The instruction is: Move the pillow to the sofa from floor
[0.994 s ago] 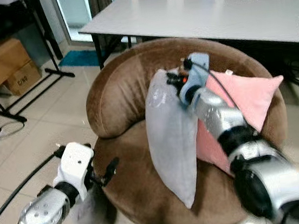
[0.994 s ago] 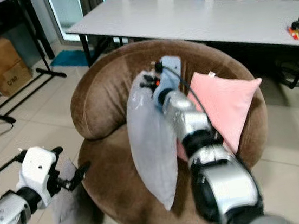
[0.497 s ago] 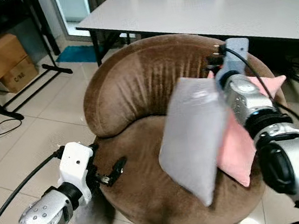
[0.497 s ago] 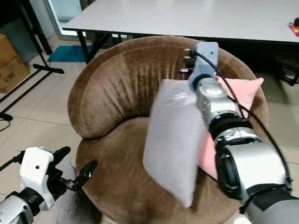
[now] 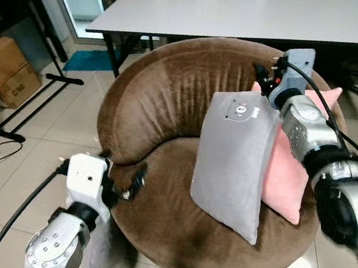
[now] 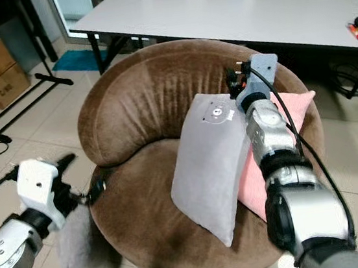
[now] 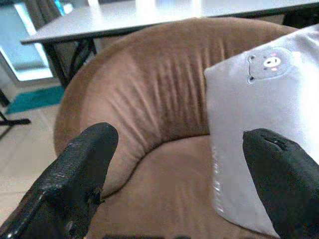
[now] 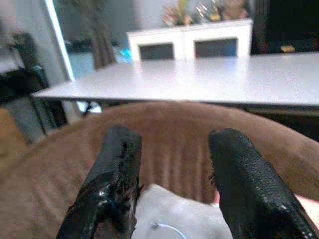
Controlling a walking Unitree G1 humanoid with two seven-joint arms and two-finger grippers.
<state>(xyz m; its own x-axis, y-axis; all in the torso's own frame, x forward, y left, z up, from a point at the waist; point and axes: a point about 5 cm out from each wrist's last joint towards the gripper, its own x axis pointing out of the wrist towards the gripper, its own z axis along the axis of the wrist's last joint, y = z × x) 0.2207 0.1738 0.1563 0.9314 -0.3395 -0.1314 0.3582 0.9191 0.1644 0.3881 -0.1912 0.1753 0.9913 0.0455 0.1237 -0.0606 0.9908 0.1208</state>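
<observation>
One grey pillow (image 5: pixel 234 160) leans on the brown sofa (image 5: pixel 156 104), just below the right gripper (image 8: pixel 172 174) (fingers spread, empty); left gripper (image 7: pixel 174 169) wide apart.

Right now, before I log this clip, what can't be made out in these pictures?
- Pink pillow: its middle is covered by the grey pillow and the right arm, eye views.
- Second grey pillow beside the sofa: its upper part sits behind the left arm, eye views.
- Small print on the grey pillow: too small in the eye views, soft in the left wrist view.
- Right hand: finger bases cut off by the frame edge, right wrist view.
</observation>
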